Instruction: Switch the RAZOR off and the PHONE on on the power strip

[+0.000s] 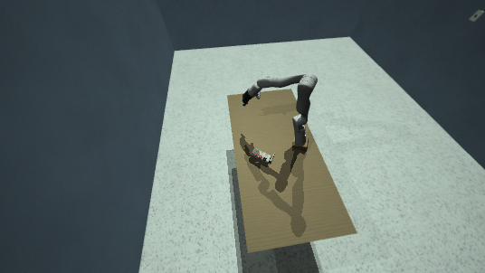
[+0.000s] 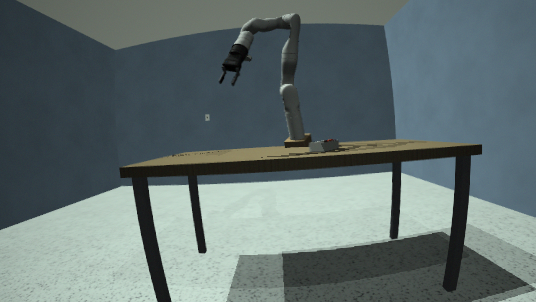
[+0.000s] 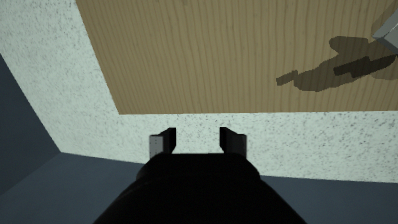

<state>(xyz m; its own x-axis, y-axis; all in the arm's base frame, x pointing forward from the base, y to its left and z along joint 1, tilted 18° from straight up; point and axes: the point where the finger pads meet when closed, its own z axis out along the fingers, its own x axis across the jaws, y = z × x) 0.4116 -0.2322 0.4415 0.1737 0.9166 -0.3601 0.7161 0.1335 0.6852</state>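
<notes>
The power strip (image 1: 263,156) is a small grey block with red switches. It lies flat on the wooden table, left of the arm's base (image 1: 299,145). It also shows in the exterior view (image 2: 324,145), beside the base. Only a corner of it (image 3: 387,31) shows at the right edge of the wrist view. The labels are too small to read. My gripper (image 2: 228,78) is open and empty, high above the table's far end, well away from the strip. It also shows in the top view (image 1: 245,102) and in the wrist view (image 3: 197,140).
The long wooden table (image 1: 280,163) stands on a pale speckled floor. The arm's shadow (image 3: 332,67) falls across the table top. The table's edge (image 3: 240,112) lies just beyond my fingers in the wrist view. Dark blue walls surround the room.
</notes>
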